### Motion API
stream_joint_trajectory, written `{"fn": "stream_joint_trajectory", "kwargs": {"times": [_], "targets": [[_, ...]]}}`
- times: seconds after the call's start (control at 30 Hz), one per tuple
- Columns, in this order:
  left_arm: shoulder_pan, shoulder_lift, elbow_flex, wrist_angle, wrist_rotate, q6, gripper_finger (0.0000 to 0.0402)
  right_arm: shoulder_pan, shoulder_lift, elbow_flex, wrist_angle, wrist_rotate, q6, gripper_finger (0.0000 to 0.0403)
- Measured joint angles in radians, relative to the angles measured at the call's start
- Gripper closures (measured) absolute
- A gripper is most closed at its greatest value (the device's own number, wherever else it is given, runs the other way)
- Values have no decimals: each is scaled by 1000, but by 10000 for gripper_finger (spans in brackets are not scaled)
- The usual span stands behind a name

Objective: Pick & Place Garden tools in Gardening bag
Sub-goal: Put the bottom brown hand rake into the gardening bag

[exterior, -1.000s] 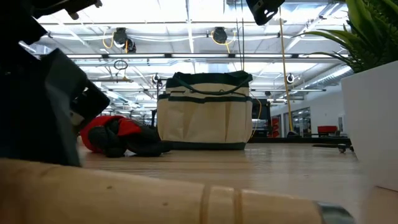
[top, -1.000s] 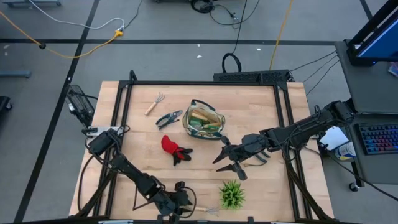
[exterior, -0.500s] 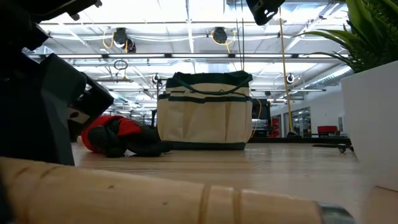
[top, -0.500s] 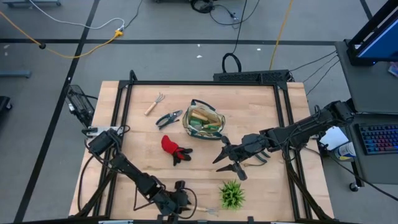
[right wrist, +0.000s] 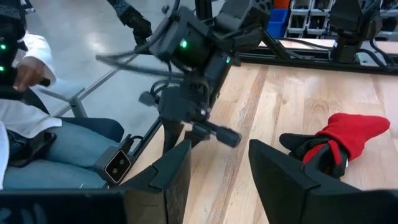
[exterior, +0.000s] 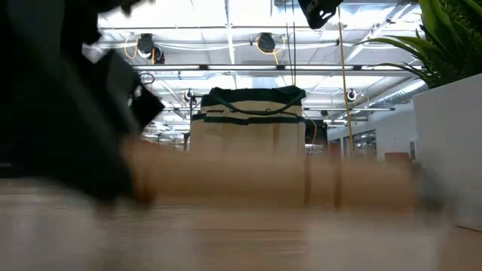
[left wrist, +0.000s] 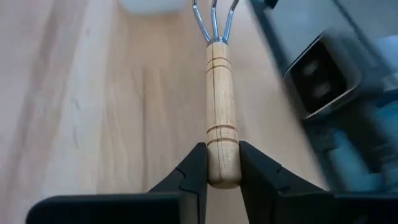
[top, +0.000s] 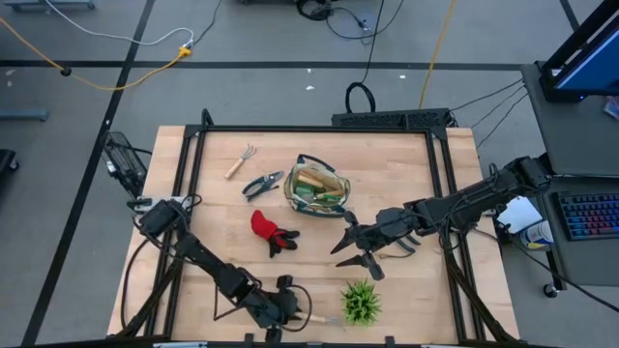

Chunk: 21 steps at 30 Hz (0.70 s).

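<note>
This is looking like a robotics lab or industrial workshop: a wooden table point(top: 406, 164) is sitting in a black metal frame on a grey concrete floor point(top: 242, 39), with cables point(top: 126, 72) trailing across it. Rows of ceiling lights point(exterior: 226, 45) are stretching through a large hall, a keyboard point(top: 588, 215) is lying at a side desk, and a seated person point(right wrist: 37, 124) is working controls beside the table.

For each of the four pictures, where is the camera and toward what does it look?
High: above, looking down on table, both arms.
Low: at tabletop height, facing gardening bag; blurred wooden handle in front.
Left wrist: left gripper shut on rake.
Right wrist: open right gripper, glove, left arm beyond.
Shared: high and left wrist views show the rake.
</note>
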Motion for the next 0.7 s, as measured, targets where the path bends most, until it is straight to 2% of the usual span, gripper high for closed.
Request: {"fn": "stream_joint_trajectory", "kwargs": {"times": [0.4, 0.7], "targets": [[9, -307, 1, -295, -27, 148, 336, 0, 0, 0, 11, 7, -203, 248], [11, -454, 1, -344, -64, 313, 333, 0, 0, 0, 23, 8, -307, 248]]}}
